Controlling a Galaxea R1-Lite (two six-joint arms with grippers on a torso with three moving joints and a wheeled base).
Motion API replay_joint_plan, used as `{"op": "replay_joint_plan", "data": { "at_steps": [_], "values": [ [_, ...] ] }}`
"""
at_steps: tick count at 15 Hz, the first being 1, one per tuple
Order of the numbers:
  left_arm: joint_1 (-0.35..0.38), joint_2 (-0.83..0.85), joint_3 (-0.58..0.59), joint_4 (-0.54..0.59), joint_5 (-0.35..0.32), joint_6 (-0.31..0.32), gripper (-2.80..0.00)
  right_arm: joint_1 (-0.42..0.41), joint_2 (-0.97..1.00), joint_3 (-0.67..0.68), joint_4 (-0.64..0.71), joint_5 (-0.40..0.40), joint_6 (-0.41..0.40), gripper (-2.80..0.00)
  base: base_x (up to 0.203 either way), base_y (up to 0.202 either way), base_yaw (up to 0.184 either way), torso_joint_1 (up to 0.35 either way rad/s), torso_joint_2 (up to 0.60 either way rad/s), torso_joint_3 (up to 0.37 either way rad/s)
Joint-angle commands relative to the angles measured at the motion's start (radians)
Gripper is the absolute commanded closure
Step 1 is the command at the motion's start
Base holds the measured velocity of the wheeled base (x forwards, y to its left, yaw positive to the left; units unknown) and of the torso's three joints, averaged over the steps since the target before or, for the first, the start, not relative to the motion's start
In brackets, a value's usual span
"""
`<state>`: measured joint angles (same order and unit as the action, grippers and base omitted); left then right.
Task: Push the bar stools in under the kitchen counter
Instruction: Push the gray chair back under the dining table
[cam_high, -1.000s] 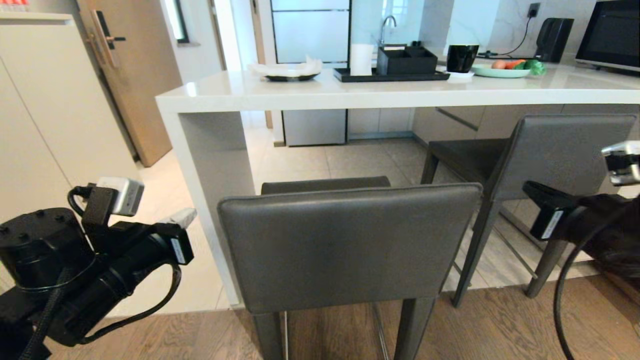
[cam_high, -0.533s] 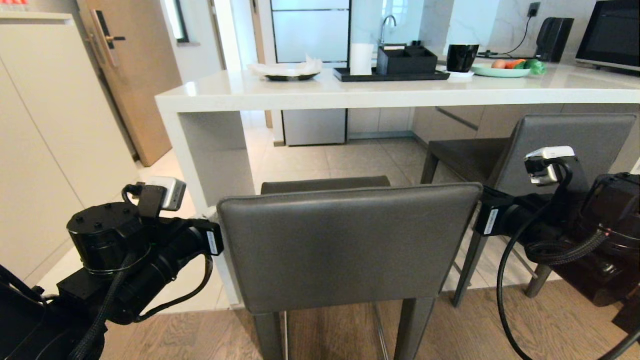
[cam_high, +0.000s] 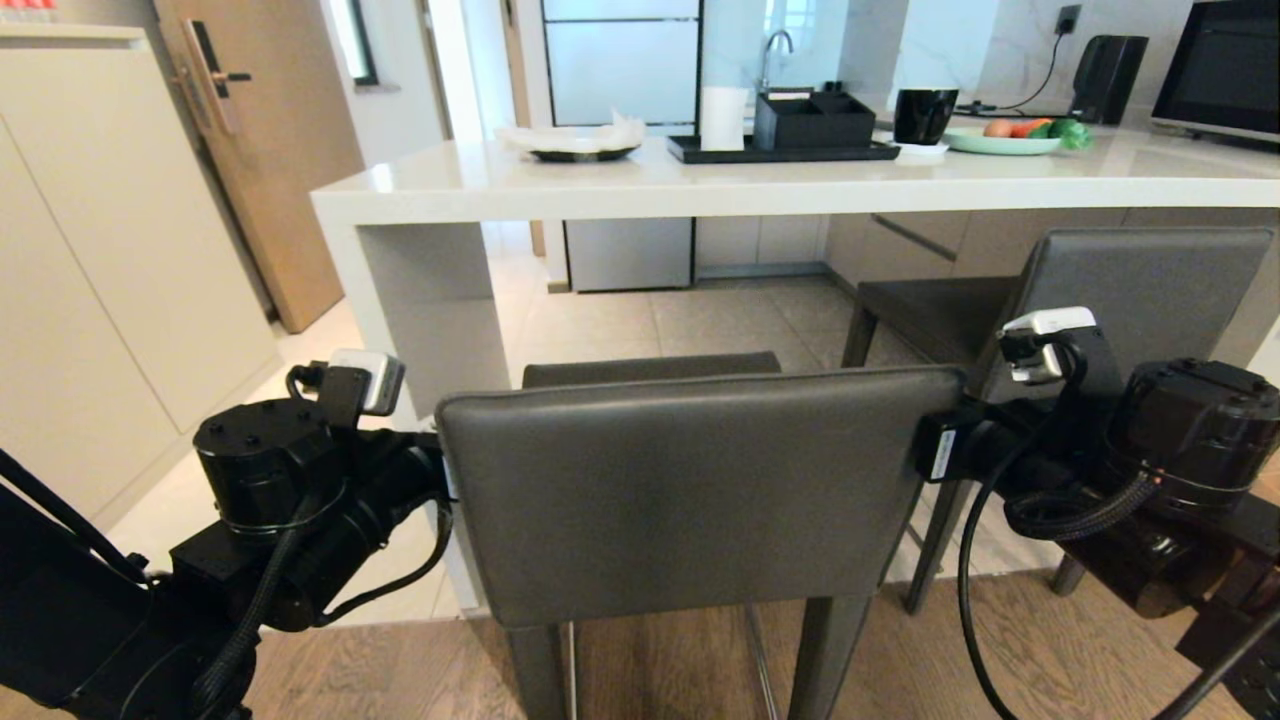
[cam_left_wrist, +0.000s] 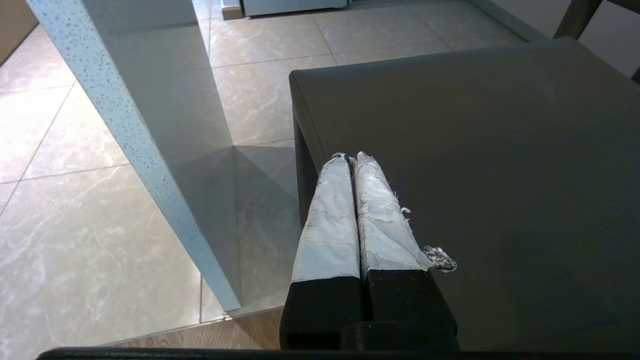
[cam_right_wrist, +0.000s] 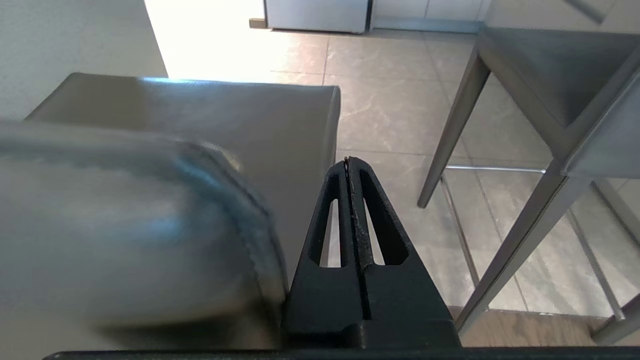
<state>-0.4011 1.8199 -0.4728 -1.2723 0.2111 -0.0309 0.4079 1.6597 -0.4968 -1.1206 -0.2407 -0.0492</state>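
Note:
The near bar stool (cam_high: 700, 490) stands in front of the white kitchen counter (cam_high: 700, 185), with its grey backrest toward me and its seat (cam_left_wrist: 475, 175) just short of the counter's end panel (cam_left_wrist: 125, 125). The second bar stool (cam_high: 1130, 290) stands to the right, angled, with its seat partly under the slab. My left arm (cam_high: 300, 500) reaches past the backrest's left edge. The left gripper (cam_left_wrist: 351, 156) is shut and empty at the backrest's left edge. My right arm (cam_high: 1150, 440) is at the backrest's right edge. The right gripper (cam_right_wrist: 347, 160) is shut and empty beside the seat (cam_right_wrist: 225, 120).
On the counter are a black tray (cam_high: 780, 150) with a paper roll, a black mug (cam_high: 922, 115) and a plate of vegetables (cam_high: 1010, 140). A wooden door (cam_high: 260, 150) and pale cabinets (cam_high: 90, 270) are on the left. Wood flooring (cam_high: 1000, 650) meets tile under the stools.
Both arms have swung inward and forward from the outer edges of the view to the two sides of the near stool's backrest. The stools have not moved.

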Motion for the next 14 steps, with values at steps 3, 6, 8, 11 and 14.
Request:
{"op": "replay_joint_plan", "data": {
  "at_steps": [3, 6, 8, 11, 14],
  "values": [
    [-0.004, 0.004, -0.006, -0.009, 0.002, 0.0, 0.0, 0.008, 0.022, -0.002, -0.011, -0.002, -0.006, 0.0, 0.0, 0.0, 0.0, 0.0, 0.0, 0.0],
    [-0.002, 0.006, -0.003, -0.009, 0.005, 0.003, 0.0, 0.014, 0.029, -0.005, -0.011, -0.017, -0.005, 0.0, 0.0, 0.0, 0.0, 0.0, 0.0, 0.0],
    [0.002, -0.001, 0.01, -0.009, 0.005, 0.003, 0.0, 0.012, 0.029, -0.005, -0.011, -0.02, -0.004, 0.0, 0.0, 0.0, 0.0, 0.0, 0.0, 0.0],
    [0.052, -0.033, 0.061, -0.009, -0.001, 0.0, 0.0, 0.012, 0.027, -0.005, -0.013, -0.022, -0.004, 0.0, 0.0, 0.0, 0.0, 0.0, 0.0, 0.0],
    [0.1, -0.079, 0.094, -0.009, -0.006, -0.001, 0.0, 0.012, 0.029, -0.006, -0.018, -0.022, -0.006, 0.0, 0.0, 0.0, 0.0, 0.0, 0.0, 0.0]
  ]
}}
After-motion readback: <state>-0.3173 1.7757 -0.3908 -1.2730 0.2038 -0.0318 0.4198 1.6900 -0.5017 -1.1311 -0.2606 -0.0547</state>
